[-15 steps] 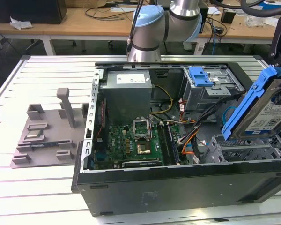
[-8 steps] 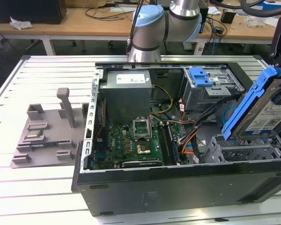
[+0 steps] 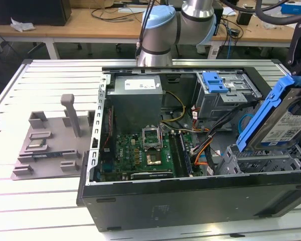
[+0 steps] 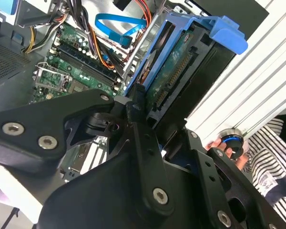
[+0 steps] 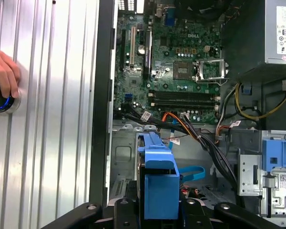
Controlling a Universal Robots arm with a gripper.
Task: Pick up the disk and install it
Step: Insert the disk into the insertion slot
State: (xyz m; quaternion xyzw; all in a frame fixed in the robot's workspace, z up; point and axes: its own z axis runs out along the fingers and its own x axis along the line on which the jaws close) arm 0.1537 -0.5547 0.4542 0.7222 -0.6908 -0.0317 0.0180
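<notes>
Item: disk (image 3: 283, 123), tilted, pinched in your pincer (image 5: 158, 210). Step, likely: install, over the metal bay (image 3: 261, 161) beneath the pincer. Seating calls for levelling it first.

Arm (image 3: 160, 30) reaches across; claw (image 4: 159, 126) clamped on the disk (image 3: 283, 123).

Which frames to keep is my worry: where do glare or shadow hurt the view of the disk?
Exterior view: the table glares near white, but the disk is evenly lit. Second wrist view: table blown out, the disk's circuit-board side in shade. First wrist view: glare on the table slats; the motherboard is evenly lit, the disk's blue carrier clear.
</notes>
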